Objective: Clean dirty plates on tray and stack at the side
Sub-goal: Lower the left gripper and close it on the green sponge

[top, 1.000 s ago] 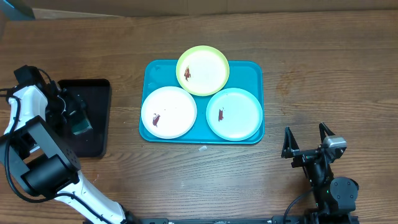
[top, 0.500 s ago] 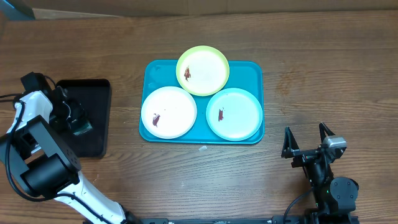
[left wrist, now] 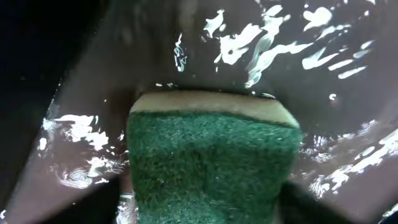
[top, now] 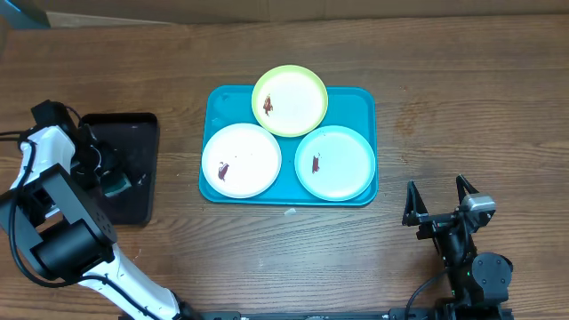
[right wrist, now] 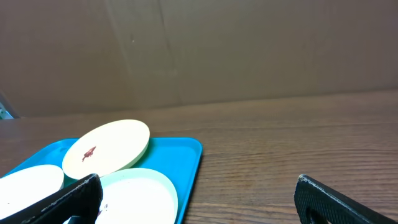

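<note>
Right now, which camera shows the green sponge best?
The left wrist view: the sponge fills the frame, green scrub face and tan layer clear. Overhead shows only a small speck at the black tray. The right wrist view misses it.

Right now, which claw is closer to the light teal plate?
Right. The right claw sits near the light teal plate; the left claw is far off, over the black tray.

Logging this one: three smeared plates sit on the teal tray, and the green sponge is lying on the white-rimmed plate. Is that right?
Not quite. The sponge is not on the white-rimmed plate. The overhead view shows it over the black tray, left of the teal tray. The rest of the statement stands.
</note>
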You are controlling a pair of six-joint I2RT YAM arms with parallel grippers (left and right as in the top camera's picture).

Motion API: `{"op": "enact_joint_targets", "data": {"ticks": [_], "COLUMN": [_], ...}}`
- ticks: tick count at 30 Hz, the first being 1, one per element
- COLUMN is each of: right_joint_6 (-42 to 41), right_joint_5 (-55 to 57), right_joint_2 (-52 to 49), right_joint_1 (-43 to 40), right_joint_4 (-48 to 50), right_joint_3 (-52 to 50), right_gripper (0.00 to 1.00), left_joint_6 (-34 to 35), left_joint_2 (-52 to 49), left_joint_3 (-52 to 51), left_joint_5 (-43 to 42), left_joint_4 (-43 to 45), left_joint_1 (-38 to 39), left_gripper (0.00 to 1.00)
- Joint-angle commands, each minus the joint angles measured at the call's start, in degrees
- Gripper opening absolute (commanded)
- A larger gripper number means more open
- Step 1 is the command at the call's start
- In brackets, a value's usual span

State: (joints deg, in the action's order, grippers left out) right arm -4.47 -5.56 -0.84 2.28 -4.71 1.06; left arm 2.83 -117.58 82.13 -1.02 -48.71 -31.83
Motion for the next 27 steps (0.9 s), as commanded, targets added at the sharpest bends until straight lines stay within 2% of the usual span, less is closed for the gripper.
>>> {"op": "enact_joint_targets", "data": {"ticks": [1, 5, 7, 11, 12, 16, 17, 18, 19, 26, 27], "right_joint_6": [-0.2, -0.2, -0.2, -0.2, -0.2, -0.2, -0.2, -0.2, -0.2, -0.2, -0.2], "right_joint_5": [0.4, 0.4, 0.4, 0.4, 0.4, 0.4, 0.4, 0.4, 0.4, 0.4, 0.4], "right_joint_2": [0.7, 0.7, 0.7, 0.7, 0.7, 0.7, 0.7, 0.7, 0.7, 0.7, 0.7], "right_joint_1": [-0.2, -0.2, -0.2, -0.2, -0.2, -0.2, -0.2, -0.2, -0.2, -0.2, -0.2], "right_joint_4": [0.3, 0.3, 0.3, 0.3, 0.3, 0.3, 0.3, 0.3, 0.3, 0.3, 0.3], "right_joint_3": [-0.6, -0.6, -0.6, -0.6, -0.6, -0.6, -0.6, -0.6, -0.6, -0.6, -0.6], "right_gripper": [1.00, 1.00, 1.00, 1.00, 1.00, 1.00, 1.00, 1.00, 1.00, 1.00, 1.00], "left_joint_6": [0.3, 0.3, 0.3, 0.4, 0.3, 0.4, 0.4, 0.4, 0.4, 0.4, 0.4], "left_joint_2": [-0.9, -0.9, -0.9, -0.9, -0.9, -0.9, -0.9, -0.9, -0.9, -0.9, -0.9], "left_joint_3": [1.2, 1.2, 1.2, 1.2, 1.2, 1.2, 1.2, 1.2, 1.2, 1.2, 1.2], "left_joint_5": [1.0, 1.0, 1.0, 1.0, 1.0, 1.0, 1.0, 1.0, 1.0, -0.1, -0.1], "left_joint_4": [-0.9, -1.7, -1.8, -1.6, -1.4, -0.7, -0.7, -0.6, -0.5, -0.8, -0.8], "left_joint_1": [0.5, 0.5, 0.5, 0.5, 0.5, 0.5, 0.5, 0.5, 0.5, 0.5, 0.5], "left_gripper": [1.00, 0.92, 0.79, 0.08, 0.04, 0.05, 0.29, 0.84, 1.00, 1.00, 0.93]}}
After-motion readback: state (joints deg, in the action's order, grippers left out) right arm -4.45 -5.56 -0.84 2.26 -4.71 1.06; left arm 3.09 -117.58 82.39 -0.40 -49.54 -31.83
